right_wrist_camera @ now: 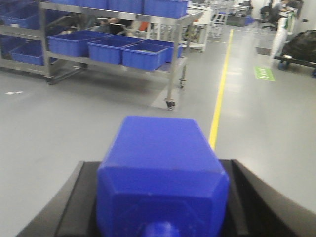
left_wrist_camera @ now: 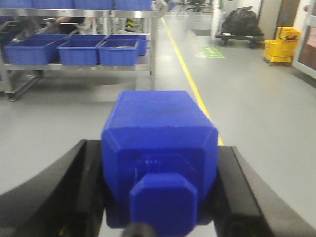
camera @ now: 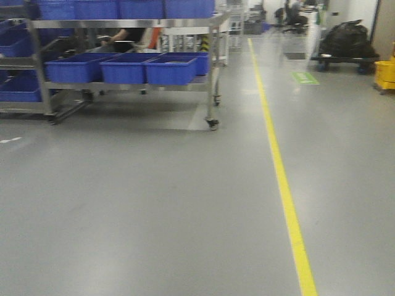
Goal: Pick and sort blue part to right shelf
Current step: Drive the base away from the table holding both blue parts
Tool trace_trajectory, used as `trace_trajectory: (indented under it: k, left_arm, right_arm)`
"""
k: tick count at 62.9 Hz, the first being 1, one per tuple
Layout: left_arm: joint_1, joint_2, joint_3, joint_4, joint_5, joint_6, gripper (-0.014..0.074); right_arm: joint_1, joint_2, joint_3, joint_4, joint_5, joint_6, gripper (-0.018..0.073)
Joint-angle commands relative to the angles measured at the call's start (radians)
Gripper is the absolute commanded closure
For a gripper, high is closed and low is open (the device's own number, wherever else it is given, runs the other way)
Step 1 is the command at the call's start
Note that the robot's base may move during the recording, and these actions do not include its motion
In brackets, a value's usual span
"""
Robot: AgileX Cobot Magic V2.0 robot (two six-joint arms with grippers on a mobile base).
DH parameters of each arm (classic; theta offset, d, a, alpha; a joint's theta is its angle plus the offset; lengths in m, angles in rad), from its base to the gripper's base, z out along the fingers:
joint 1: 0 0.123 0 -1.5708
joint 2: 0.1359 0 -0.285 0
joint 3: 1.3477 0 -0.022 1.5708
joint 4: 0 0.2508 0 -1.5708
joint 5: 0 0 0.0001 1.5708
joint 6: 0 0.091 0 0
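Observation:
In the left wrist view my left gripper (left_wrist_camera: 158, 150) is shut on the blue part (left_wrist_camera: 158, 123), a matte deep-blue square block with sloped shoulders and a low flat cap (left_wrist_camera: 164, 202) facing the camera. In the right wrist view my right gripper (right_wrist_camera: 160, 168) is shut on a similar blue block (right_wrist_camera: 160, 148) with a small rounder knob (right_wrist_camera: 160, 231). A steel-framed shelf (camera: 213, 74) holding open blue bins (camera: 171, 69) stands far ahead on the left; it also shows in the left wrist view (left_wrist_camera: 152, 44) and the right wrist view (right_wrist_camera: 171, 69). Neither gripper shows in the front view.
Grey floor with a yellow line (camera: 281, 179) running away from me right of the shelf. A cart with black bags (camera: 345, 43) and a yellow mop bucket (camera: 385, 74) stand far right. A green floor sign (camera: 305, 78) lies beyond.

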Motion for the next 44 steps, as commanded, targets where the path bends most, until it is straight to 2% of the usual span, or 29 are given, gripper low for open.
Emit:
trace_trajectory:
  k: [1, 44]
  left_arm:
    - [0.002, 0.008, -0.038, -0.014, -0.082, -0.004, 0.0265]
    - [0.002, 0.008, -0.038, -0.014, -0.082, -0.004, 0.0265]
  right_arm:
    - [-0.003, 0.007, -0.03, -0.013, -0.09, -0.012, 0.0166]
    - [-0.003, 0.007, -0.03, -0.013, -0.09, -0.012, 0.0166]
